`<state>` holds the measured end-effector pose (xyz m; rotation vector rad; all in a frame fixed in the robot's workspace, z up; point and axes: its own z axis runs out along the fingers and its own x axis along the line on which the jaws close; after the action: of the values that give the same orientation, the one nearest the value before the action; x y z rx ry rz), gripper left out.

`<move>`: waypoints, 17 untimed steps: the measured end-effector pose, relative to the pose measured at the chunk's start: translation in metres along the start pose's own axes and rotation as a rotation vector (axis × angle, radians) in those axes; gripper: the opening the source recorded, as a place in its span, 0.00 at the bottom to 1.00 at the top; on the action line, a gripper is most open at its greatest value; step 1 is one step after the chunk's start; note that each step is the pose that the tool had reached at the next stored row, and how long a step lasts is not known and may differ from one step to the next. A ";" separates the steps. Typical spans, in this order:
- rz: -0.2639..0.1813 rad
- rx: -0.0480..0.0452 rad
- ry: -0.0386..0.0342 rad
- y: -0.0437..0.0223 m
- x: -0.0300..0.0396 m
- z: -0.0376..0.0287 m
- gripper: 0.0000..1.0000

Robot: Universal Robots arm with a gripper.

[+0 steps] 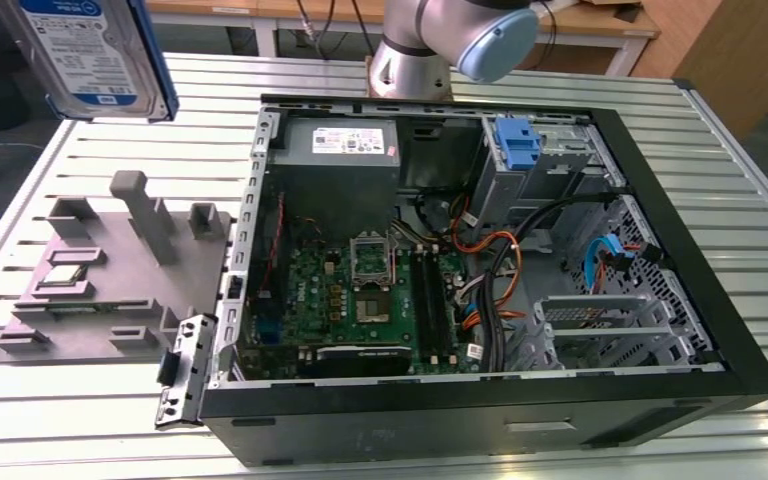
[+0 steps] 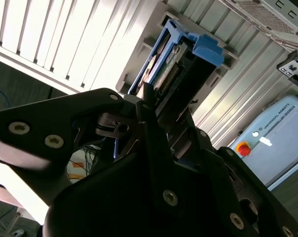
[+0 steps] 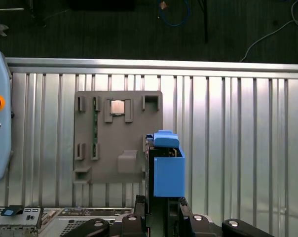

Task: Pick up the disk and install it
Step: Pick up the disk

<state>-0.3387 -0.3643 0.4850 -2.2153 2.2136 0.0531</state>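
The slatted metal table (image 1: 758, 200) carries an open computer case (image 1: 491, 430) across its middle. A grey holder tray (image 1: 104, 290) lies beside the case on the exterior view's left. The table's long edges have bare slats, so there is free room on that side. Inside the case it looks much tighter, with loose cables (image 1: 491, 250) across the middle and a blue bracket (image 1: 520, 145) in the corner bay near the arm's base.

The disk (image 1: 91, 55) is off the table and held in the air. In the first wrist view it (image 3: 167, 175) hangs over one edge of the grey holder. The gripper (image 3: 160, 205) is clamped onto one end of it, with a finger against each side.

It is probably stiff and fairly heavy for its size, with smooth metal faces that could slip, and knocks would harm it. The blue plastic side rails may flex a little, so the metal body is likely the firmer place to hold.
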 end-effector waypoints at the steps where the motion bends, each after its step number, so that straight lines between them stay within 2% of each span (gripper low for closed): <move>1: 0.000 -0.0001 0.0000 -0.0024 0.0000 0.0000 0.35; 3: 0.000 -0.0001 0.0000 -0.0041 0.0000 -0.0001 0.35; 13: 0.000 -0.0001 -0.0001 -0.0041 -0.0001 -0.0028 0.35; 15: 0.000 -0.0001 0.0000 -0.0041 -0.0002 -0.0074 0.35; 17: 0.000 -0.0001 -0.0001 -0.0042 -0.0002 -0.0074 0.35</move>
<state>-0.3343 -0.3643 0.4923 -2.2152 2.2138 0.0532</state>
